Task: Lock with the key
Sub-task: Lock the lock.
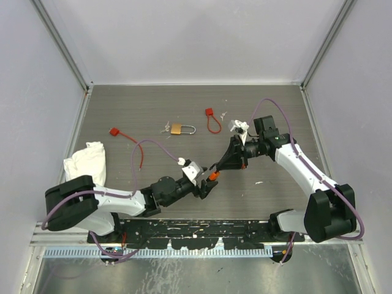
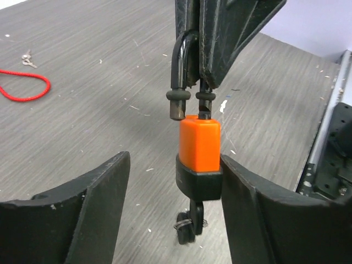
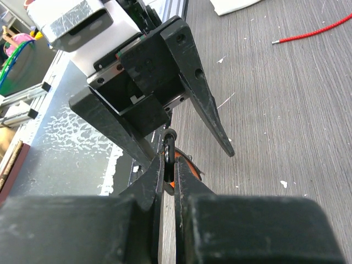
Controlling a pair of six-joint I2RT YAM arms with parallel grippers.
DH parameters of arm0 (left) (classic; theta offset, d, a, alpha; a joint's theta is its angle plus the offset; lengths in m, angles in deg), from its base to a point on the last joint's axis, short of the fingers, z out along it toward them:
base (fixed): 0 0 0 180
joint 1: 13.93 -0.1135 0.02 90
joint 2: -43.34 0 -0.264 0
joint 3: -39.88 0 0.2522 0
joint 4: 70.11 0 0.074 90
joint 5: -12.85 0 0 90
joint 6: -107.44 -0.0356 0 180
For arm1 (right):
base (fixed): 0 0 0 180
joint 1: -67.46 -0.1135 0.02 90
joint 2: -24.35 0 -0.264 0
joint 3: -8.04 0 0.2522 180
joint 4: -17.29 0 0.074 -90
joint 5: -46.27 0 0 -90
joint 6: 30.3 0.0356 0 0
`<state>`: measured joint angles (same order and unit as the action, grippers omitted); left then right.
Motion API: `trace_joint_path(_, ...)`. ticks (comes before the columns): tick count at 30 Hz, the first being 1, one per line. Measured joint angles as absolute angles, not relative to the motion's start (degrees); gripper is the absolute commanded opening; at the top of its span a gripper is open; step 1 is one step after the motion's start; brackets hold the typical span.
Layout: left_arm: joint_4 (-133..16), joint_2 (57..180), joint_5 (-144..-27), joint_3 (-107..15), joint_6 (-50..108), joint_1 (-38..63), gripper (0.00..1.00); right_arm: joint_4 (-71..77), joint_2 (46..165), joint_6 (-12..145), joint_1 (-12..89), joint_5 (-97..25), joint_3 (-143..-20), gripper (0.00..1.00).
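Note:
An orange padlock (image 2: 201, 143) with a black base hangs above the table, its black shackle (image 2: 179, 60) pinched in my shut right gripper (image 3: 170, 165). The shackle's free end stands out of the body, so the lock is unlatched. The key (image 2: 190, 220) sticks in the underside of the lock, with its small dark-headed bunch dangling below. My left gripper (image 2: 175, 159) is open around the lock body; its right finger (image 2: 247, 198) rests against the black base and the left finger stands apart. From above, the padlock (image 1: 212, 176) shows between left gripper (image 1: 205, 184) and right gripper (image 1: 223, 162).
A brass padlock (image 1: 177, 129) lies mid-table with small keys (image 1: 164, 128) beside it. Red cable locks lie at the back (image 1: 211, 122) and to the left (image 1: 125, 138). A white cloth (image 1: 86, 160) sits at the left edge. Grey walls enclose the table.

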<state>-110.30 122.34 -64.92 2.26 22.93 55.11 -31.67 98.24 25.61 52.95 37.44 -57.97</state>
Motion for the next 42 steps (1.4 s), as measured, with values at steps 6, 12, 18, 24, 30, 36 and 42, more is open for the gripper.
trace_joint_path(6,-113.87,126.52,-63.44,1.41,23.02,55.72,0.29,-31.56,98.87,25.65,52.98,37.33,-58.03,0.01)
trace_joint_path(12,-115.57,127.22,-63.28,1.45,22.74,56.09,0.24,-31.26,99.37,25.87,53.26,37.44,-58.25,0.01)
trace_joint_path(18,-117.54,127.19,-62.78,2.11,22.63,56.09,0.84,-31.39,99.53,26.02,53.28,37.46,-58.34,0.01)
trace_joint_path(24,-124.8,127.08,-61.43,7.24,24.42,56.07,0.98,-31.47,100.14,26.02,53.28,37.27,-58.34,0.01)
trace_joint_path(30,-127.33,127.04,-62.45,9.15,25.55,56.07,0.98,-31.47,100.14,26.02,53.28,37.2,-58.34,0.01)
trace_joint_path(36,-126.5,126.95,-63.41,7.62,25.53,56.07,0.68,-31.5,100.14,26.02,53.28,37.18,-58.34,0.01)
trace_joint_path(42,-123.22,126.95,-62.85,2.98,24.88,56.07,0.35,-31.5,100.14,26.02,53.28,37.18,-58.34,0.01)
